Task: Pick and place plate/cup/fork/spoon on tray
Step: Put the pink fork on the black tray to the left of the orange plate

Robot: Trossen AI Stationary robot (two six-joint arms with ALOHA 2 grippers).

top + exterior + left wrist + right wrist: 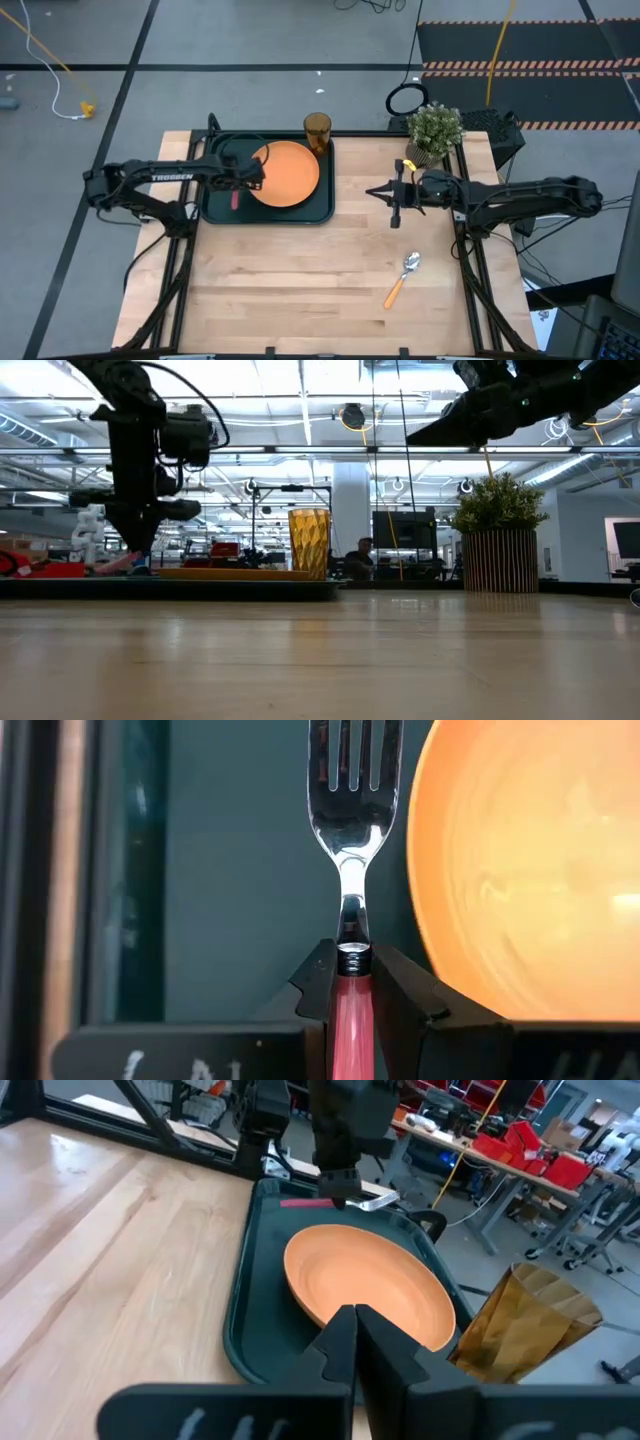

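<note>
Fork (350, 840): silver tines, pink-red handle

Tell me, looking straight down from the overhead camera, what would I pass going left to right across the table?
Left gripper holding the fork over the tray → orange plate → amber cup → right gripper, shut and empty → spoon → potted plant.

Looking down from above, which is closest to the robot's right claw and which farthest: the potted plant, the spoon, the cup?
From the right gripper, in the high view:
1. The potted plant, just behind it at the table's back edge.
2. The spoon, toward the table's front edge.
3. The cup, across at the tray's back corner.
Spoon and cup are nearly level.
</note>
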